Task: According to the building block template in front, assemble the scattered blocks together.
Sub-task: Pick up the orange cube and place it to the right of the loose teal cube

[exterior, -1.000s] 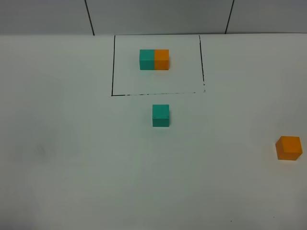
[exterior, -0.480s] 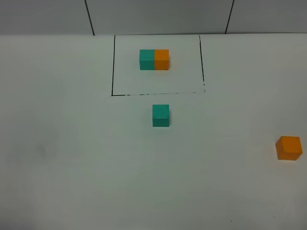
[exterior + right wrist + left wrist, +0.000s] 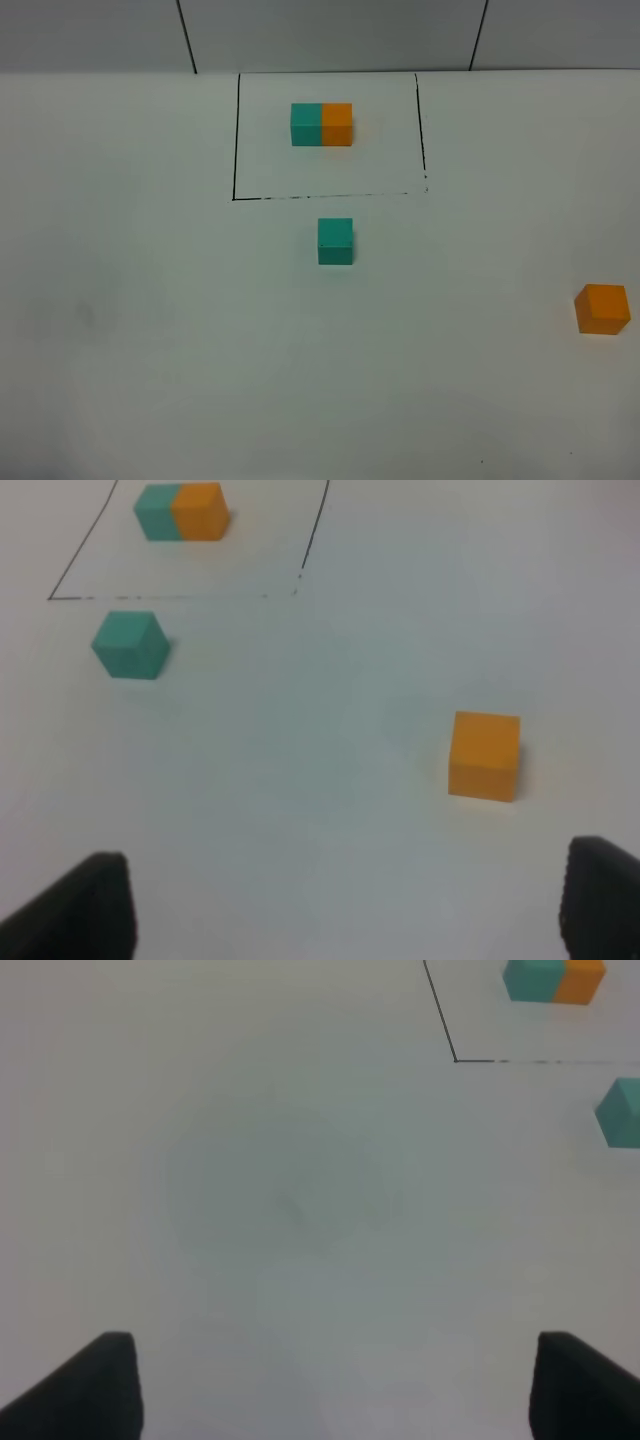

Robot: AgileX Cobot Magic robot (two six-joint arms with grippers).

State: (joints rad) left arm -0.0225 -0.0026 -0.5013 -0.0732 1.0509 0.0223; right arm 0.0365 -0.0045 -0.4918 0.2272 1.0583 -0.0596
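left gripper (image 3: 335, 1365) and right gripper (image 3: 350, 885) spread, empty | likely next: orange cube (image 3: 602, 309) | grip flat faces squarely, seat flush beside teal cube (image 3: 335, 241) as template (image 3: 321, 125) shows

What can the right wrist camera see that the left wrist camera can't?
Only the right wrist view shows the loose orange cube and the right gripper, open with nothing in it. Only the left wrist view shows the left gripper, open too, over the table. Both show the teal-and-orange template inside its black outline, and the loose teal cube, which the left wrist view cuts off at the picture's edge.
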